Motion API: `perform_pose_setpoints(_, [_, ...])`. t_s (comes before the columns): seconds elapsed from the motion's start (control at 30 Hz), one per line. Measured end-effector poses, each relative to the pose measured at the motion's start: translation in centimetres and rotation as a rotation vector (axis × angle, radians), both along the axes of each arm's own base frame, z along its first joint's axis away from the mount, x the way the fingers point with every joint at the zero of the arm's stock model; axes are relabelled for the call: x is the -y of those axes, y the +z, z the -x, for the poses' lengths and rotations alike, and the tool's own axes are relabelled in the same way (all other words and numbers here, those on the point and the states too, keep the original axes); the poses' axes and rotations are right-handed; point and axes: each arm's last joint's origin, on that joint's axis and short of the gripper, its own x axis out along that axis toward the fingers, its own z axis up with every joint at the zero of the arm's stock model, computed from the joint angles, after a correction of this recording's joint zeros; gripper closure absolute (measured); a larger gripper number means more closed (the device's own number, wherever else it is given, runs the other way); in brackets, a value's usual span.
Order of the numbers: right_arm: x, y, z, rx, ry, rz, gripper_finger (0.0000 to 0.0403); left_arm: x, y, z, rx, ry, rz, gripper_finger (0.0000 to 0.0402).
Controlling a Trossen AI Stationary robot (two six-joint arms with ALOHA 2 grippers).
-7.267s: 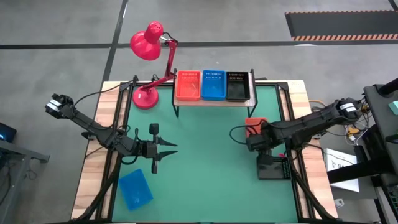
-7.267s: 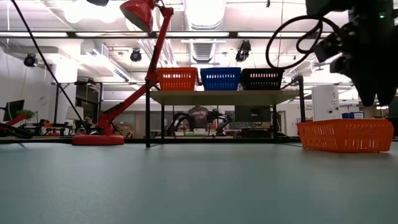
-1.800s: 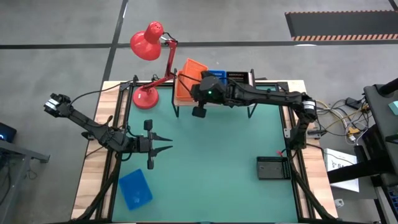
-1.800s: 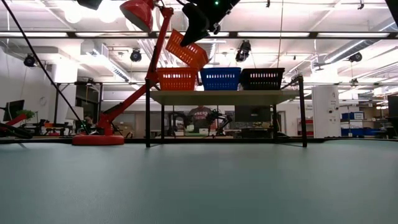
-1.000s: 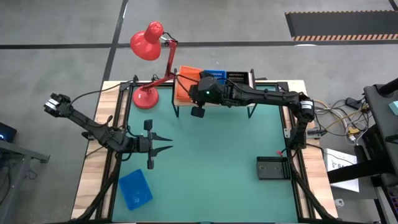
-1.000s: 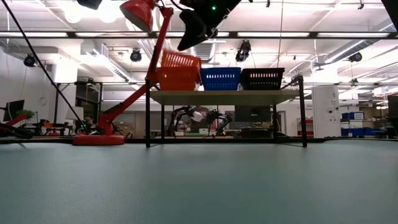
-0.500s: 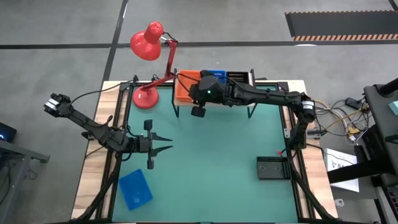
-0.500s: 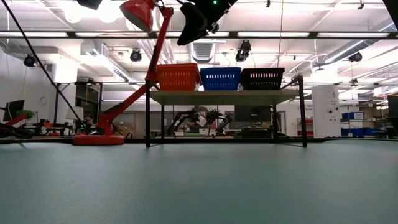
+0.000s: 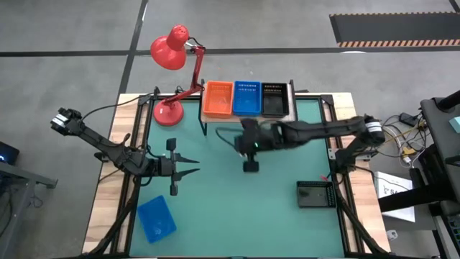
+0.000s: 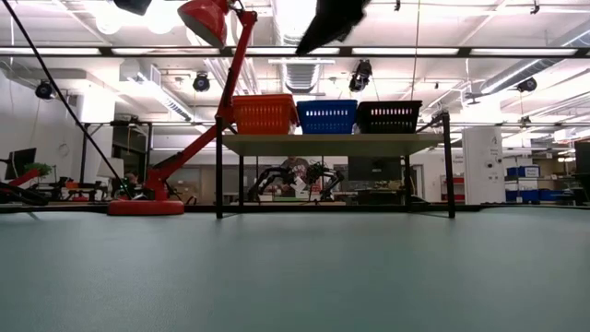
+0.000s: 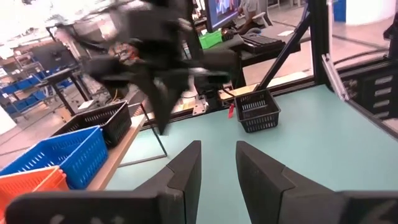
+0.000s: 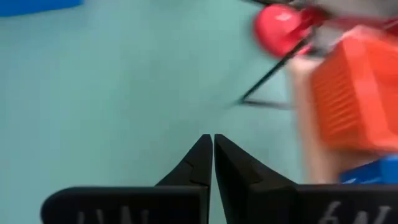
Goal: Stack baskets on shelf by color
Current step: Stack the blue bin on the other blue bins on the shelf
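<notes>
We saw the shelf (image 9: 248, 117) standing at the far edge of the green tabletop (image 9: 237, 208), carrying three groups of baskets side by side: the orange baskets (image 9: 217, 99) nearest the red lamp (image 9: 171, 57), the blue baskets (image 9: 246, 98) in the middle and the black baskets (image 9: 274, 99) on the other end. In the low view the orange ones (image 10: 263, 114) rose a little higher than the blue (image 10: 326, 117) and black (image 10: 388, 117). A lone blue basket (image 9: 157, 219) lay on the tabletop near the left arm, and a lone black basket (image 9: 315, 194) lay near the right arm's side. We found the right hand (image 9: 251, 164) in front of the shelf, above the tabletop, its fingers (image 12: 200, 163) pressed together on nothing. The left hand (image 9: 192, 171) hovered over the tabletop's left half, its fingers (image 11: 185, 176) apart and empty.
</notes>
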Motion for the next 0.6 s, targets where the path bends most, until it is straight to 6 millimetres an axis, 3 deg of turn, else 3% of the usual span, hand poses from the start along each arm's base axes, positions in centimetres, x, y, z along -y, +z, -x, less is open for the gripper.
perform_pose_setpoints(0.3, [-5.3,-5.2,4.2,0.04,0.077,-0.095,0.0394,0.0,0.2,0.0,0.019,0.001,0.024,0.0317])
perform_pose_setpoints(0.6, [-7.7,-10.8,6.9,0.169,0.182,-0.119,0.0394,0.0,0.3,0.0,0.036,0.002,0.057,0.0317])
